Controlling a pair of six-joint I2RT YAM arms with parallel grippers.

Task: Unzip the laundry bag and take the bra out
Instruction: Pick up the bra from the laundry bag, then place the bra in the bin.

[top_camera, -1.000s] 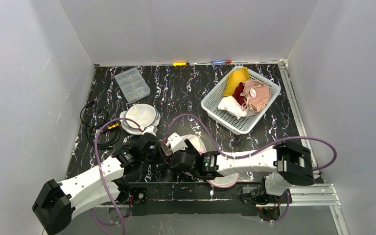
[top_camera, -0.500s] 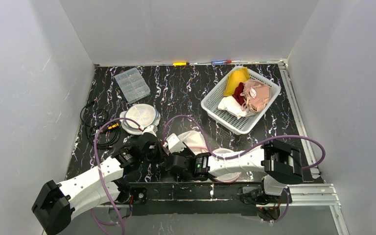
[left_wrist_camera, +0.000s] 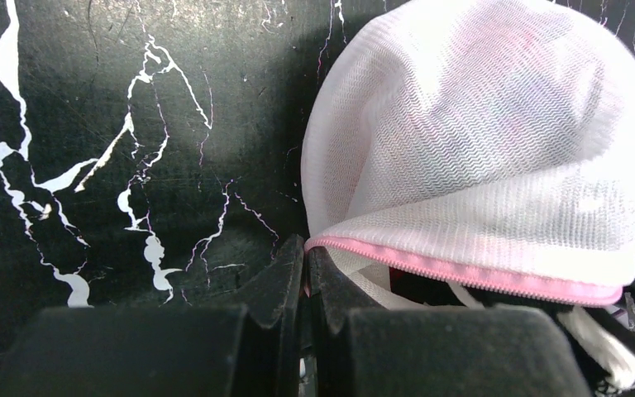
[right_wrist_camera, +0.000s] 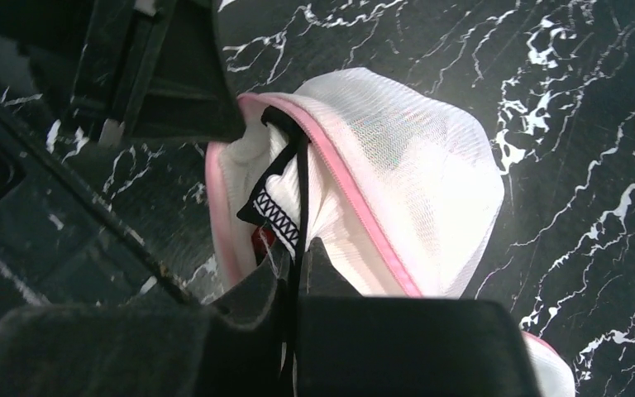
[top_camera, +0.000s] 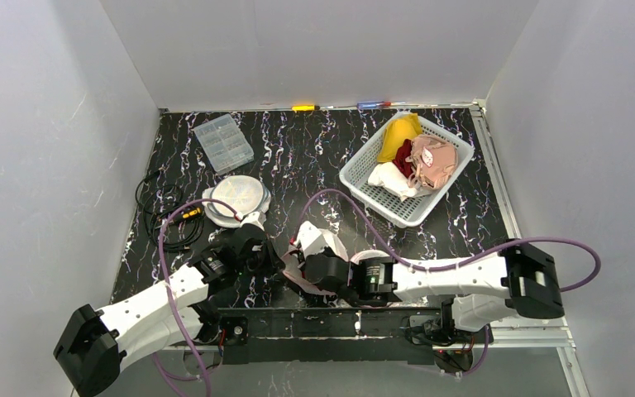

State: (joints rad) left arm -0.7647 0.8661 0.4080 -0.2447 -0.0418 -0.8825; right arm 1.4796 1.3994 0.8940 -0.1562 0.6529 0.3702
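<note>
**Step in hand:** removal of the bra. Unzipping appears complete, or at least far enough to work through.

1. The laundry bag (left_wrist_camera: 496, 149), white mesh with a pink zipper (left_wrist_camera: 463, 277), lies on the table (left_wrist_camera: 91, 124). Its mouth gapes on the side facing both wrists.
2. The left pincer (left_wrist_camera: 307, 252) is at the bag's left rim. Its fingers are pressed together on the pink zipper edge and anchor the bag.
3. The right pincer (right_wrist_camera: 293, 260) is at the bag's mouth. It pinches a thin black strap that runs out of the opening.
4. The bra (right_wrist_camera: 278, 211) sits mostly inside the bag. Only the black strap, a band with white zigzag stitching and a red patch show at the mouth. How much remains inside cannot be told.

**Assessment:** the task is judged past its halfway mark, with 1 of 2 steps apparently done and the garment not yet free.

**Next move calls for:**
- The right pincer should draw the strap away from the bag's mouth, along the line of the opening.
- The left pincer should hold the rim down as a counter-pull.

**Risks:** the strap may slip from so narrow a grip. The cups may also catch on the zipper edge and drag the whole bag along.
</note>
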